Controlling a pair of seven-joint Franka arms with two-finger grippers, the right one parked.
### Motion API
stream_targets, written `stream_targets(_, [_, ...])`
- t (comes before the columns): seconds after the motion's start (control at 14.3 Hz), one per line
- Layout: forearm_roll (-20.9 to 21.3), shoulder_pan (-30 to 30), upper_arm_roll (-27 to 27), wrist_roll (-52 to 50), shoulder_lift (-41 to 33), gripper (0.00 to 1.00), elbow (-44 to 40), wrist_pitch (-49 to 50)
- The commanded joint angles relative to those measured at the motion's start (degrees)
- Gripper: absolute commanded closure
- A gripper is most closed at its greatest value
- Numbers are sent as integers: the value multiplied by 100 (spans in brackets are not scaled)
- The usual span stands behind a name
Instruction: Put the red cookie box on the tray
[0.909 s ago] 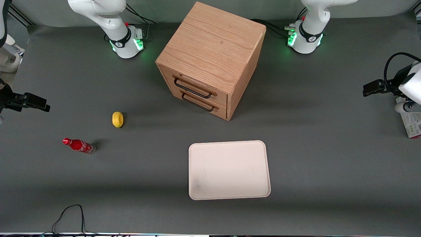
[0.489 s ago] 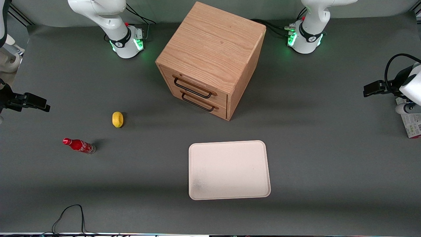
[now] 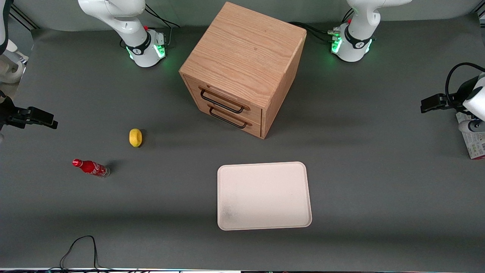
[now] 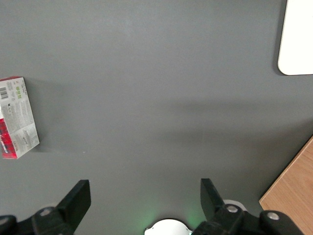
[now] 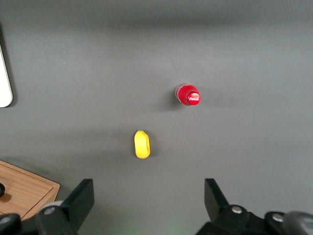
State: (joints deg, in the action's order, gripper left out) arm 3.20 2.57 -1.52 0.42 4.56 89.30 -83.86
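Left gripper high above table — fingers spread, empty, red cookie box beside it

1. We see the box only partly in the front view: the frame edge at 3 o'clock cuts it, and the arm covers its upper end.
2. In the left wrist view the box is clipped at 9 o'clock; its print is too small to read.
3. The tray is cut off at 2 o'clock there.
4. The gripper, fingers spread, is cropped at 6 o'clock.
5. The cabinet shows only a corner.
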Motion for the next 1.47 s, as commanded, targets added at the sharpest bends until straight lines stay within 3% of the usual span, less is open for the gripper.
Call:
stream_targets(0.0, [58, 59, -24, 27, 54, 0, -159, 177])
stream_targets(0.49, [93, 120, 2, -51, 98, 0, -150, 318])
stream_targets(0.84, [206, 577, 46, 334, 299, 0, -158, 195])
stream_targets(1.19, [611, 1937, 46, 2483, 476, 0, -150, -191])
stream_targets(1.4, [620, 3000, 46, 3979, 756, 0, -342, -586])
